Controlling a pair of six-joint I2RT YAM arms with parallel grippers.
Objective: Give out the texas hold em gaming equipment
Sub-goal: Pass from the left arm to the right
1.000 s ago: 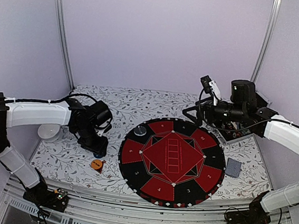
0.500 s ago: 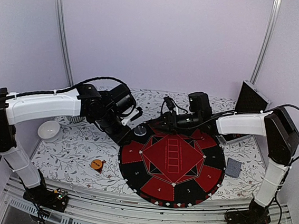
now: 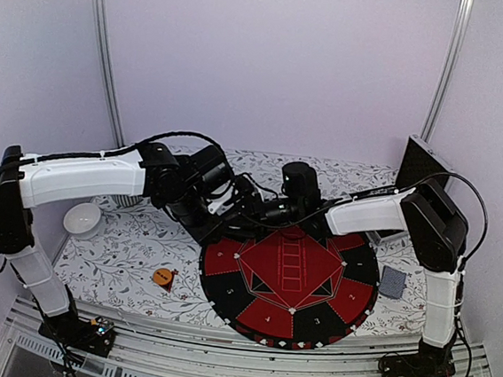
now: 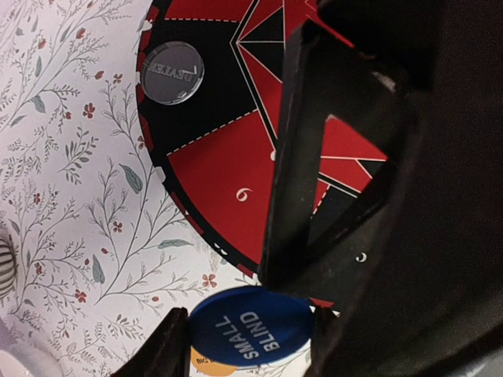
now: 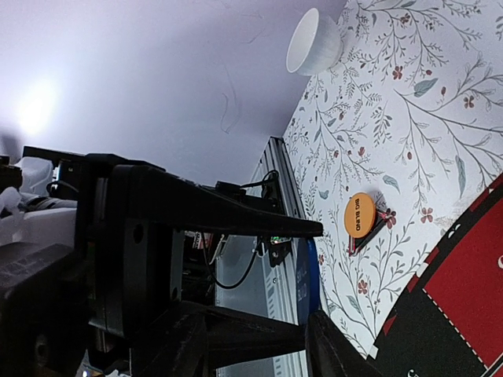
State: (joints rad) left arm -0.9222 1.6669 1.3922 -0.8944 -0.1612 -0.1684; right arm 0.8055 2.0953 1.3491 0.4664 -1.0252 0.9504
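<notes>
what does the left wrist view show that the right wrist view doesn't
Only the left wrist: the grey dealer button on the red-and-black mat, and the SMALL BLIND face of the blue disc clamped in the left gripper. Only the right wrist: the black-red triangle. Both: that mat, the floral cloth, the white bowl, and the blue disc, edge-on from the right wrist.

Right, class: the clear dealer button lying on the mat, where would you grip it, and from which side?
Across its rim, at two opposite edge points, coming straight down from above. The dealer button lies flat and face up on a black sector of the mat; it looks thin and round, so probably only the edge offers a hold.
</notes>
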